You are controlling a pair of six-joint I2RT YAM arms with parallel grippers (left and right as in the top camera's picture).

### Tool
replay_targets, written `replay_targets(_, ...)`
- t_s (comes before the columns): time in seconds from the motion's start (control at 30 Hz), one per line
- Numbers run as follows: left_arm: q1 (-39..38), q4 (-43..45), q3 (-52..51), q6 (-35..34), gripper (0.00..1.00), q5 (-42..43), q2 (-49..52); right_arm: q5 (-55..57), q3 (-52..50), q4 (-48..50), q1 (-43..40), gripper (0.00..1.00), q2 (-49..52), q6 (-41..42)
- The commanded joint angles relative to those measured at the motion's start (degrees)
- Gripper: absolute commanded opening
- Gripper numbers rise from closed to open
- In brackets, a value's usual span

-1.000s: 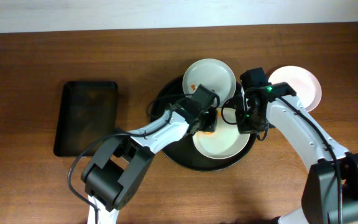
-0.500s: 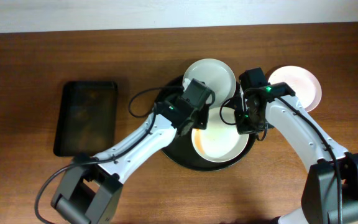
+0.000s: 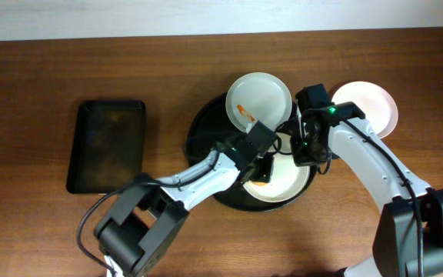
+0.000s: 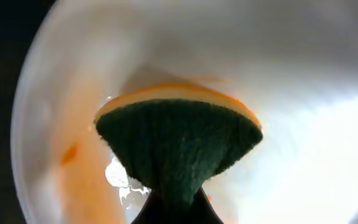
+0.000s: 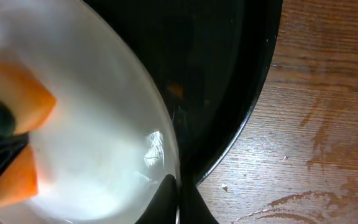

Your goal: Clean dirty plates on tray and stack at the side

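Plates are my job here, three white ones.

Biggest first: the brown table (image 3: 37, 92) holds everything. On it sits the round tray (image 3: 206, 123), black with a raised edge. Well off to the left lies a small tray (image 3: 106, 146), also black. Neither gripper is near it.

The near plate (image 3: 287, 185) lies on the front part of the round tray. The far plate (image 3: 264, 92) rests at the tray's back edge. It has an orange smear (image 3: 242, 110) on it, so I think it waits for its turn. The side plate (image 3: 371, 104) sits on the table, to the right of the round tray. It looks clean, so I think the stack starts there.

My right gripper (image 3: 304, 150) is squeezed shut on the near plate's rim. I think this stops the plate from sliding while I rub.

My left gripper (image 3: 258, 171) is clamped tight on a sponge (image 4: 179, 146) that is green on one side and orange on the other. The sponge presses down into the near plate. I cannot tell which side does the rubbing.

A faint orange streak (image 4: 70, 152) shows beside the sponge, so this plate is not clean yet.
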Motion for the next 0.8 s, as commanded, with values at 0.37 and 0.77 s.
replay_targets(0.37,1.3,1.6,-0.7,3.5,0.0,-12.0,3.5,-0.9,1.2,-0.4,0.4,0.04,-1.4,-0.8)
replay_targets(0.77,2.2,2.3,-0.2,4.9,0.0,-14.6,2.0,-13.4,-8.0,10.1,0.4,0.04,-0.3,-0.8)
